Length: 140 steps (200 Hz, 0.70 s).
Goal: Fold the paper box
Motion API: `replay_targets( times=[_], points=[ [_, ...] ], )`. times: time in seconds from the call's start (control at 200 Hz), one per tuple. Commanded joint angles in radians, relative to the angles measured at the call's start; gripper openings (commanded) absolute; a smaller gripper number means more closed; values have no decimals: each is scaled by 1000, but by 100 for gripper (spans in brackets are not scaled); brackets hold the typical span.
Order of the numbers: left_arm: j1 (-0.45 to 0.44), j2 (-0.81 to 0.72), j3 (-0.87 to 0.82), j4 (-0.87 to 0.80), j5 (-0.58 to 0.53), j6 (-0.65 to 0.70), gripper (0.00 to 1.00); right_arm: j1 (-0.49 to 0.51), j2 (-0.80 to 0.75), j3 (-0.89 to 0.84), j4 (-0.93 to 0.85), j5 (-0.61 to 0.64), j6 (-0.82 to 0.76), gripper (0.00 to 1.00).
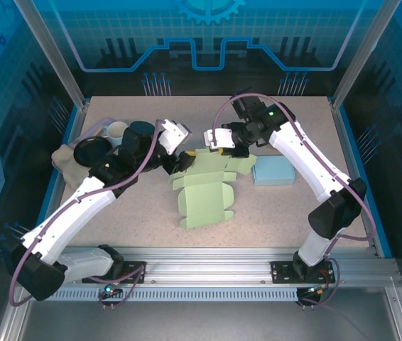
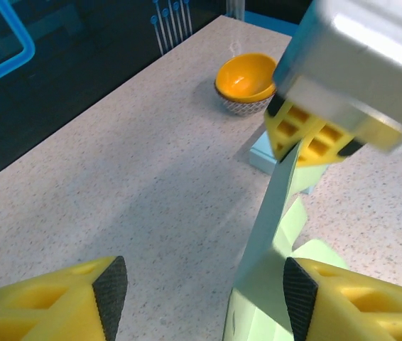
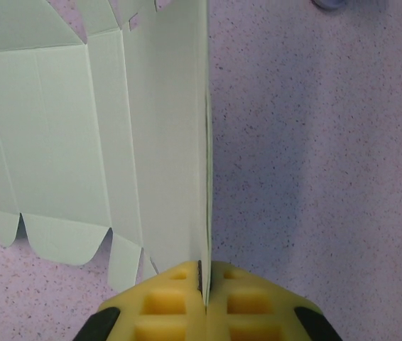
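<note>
We judge paper box [image 1: 204, 195] light, thin card; stiff across panels, floppy at creases, easily dented; best pinched at panel edge, not mid-sheet; blank is held up over mid-table [image 1: 279, 213], far panel raised upright; right gripper [image 3: 202, 277] clenched on that panel's edge, arm reaching in from right; left gripper [image 2: 204, 291] spread wide, holding nothing; raised panel stands inside its gap, close against one pad; contact we cannot tell; arm bent in from left.

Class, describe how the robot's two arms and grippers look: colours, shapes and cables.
The left arm and right arm have white links, black joints and a loose purple cable each. The left gripper and right gripper have yellow fingers with square hollows and black pads.
</note>
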Motion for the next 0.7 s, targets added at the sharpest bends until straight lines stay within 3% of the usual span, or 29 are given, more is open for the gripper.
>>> replay_targets(
  times=[0.0, 0.195, 0.34, 0.42, 0.565, 0.695],
  points=[
    [-9, 22, 33, 24, 56, -19, 64, 30, -31, -8, -28, -77, -14, 0],
    [-9, 39, 15, 85, 30, -49, 63, 30, -86, -64, -12, -195, -28, 0],
    [-8, 35, -16, 138, -84, -74, 63, 19, -114, -105, 19, -233, -13, 0],
    [-9, 30, -6, 127, -140, -104, 65, 12, -115, -118, 55, -193, 35, 0],
    [-2, -25, 37, 52, -199, -231, 71, -20, -75, -104, 111, -16, 184, 0],
    [2, -89, 18, -58, -208, -370, 72, -69, -20, -50, 56, -2, 285, 0]
  ],
)
